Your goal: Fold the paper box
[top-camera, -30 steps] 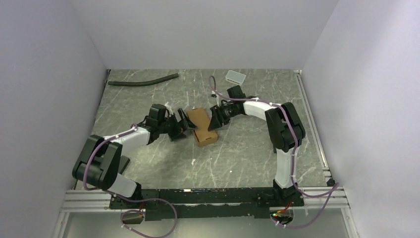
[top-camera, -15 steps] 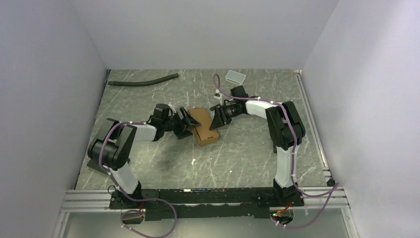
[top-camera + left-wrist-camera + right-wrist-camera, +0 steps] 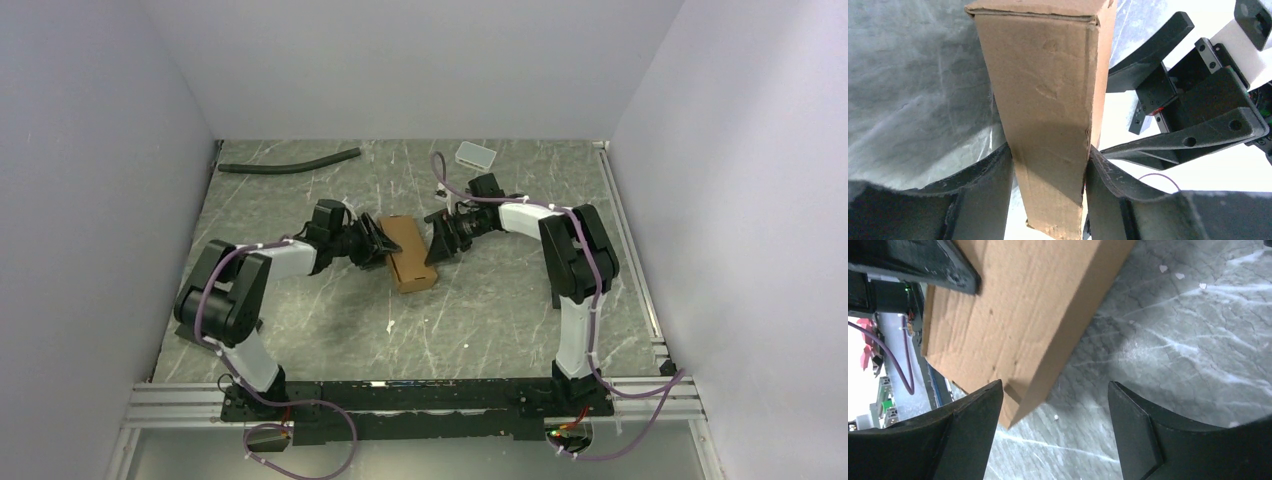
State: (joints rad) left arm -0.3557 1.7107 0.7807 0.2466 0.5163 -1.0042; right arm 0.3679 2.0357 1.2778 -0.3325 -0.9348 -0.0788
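From above, the paper box (image 3: 410, 262) is a small oblong brown carton in the middle of the tabletop (image 3: 480, 310), its long axis running from far-left to near-right. The left claw (image 3: 378, 243) meets its left long side and the right claw (image 3: 436, 243) sits just beside its right flank. The carton is folded shut on the faces that show, so nothing of its inside can be seen. A small white-grey tray (image 3: 476, 154) stands at the far edge, well apart from the box; what it holds is too small to tell. A dark hose (image 3: 290, 162) lies along the far-left edge. The box is well away from the white walls (image 3: 420, 60), and marbled tabletop shows between it and the rail (image 3: 420, 392) at the near edge.

The left wrist view shows the left claw clamped on the carton: its two fingers (image 3: 983, 190) press flat against opposite long faces, with the box standing up between them. The far end flap is closed, with a thin seam along its edge. The right claw is close behind the box's right edge, and its jaws are spread.

The right wrist view shows the right claw's fingers (image 3: 963, 435) held wide apart – one corner of the box reaches just beside one of them, but whether they touch I cannot tell. Bare tabletop fills the rest of the gap, and a shadow lies under the carton's edge
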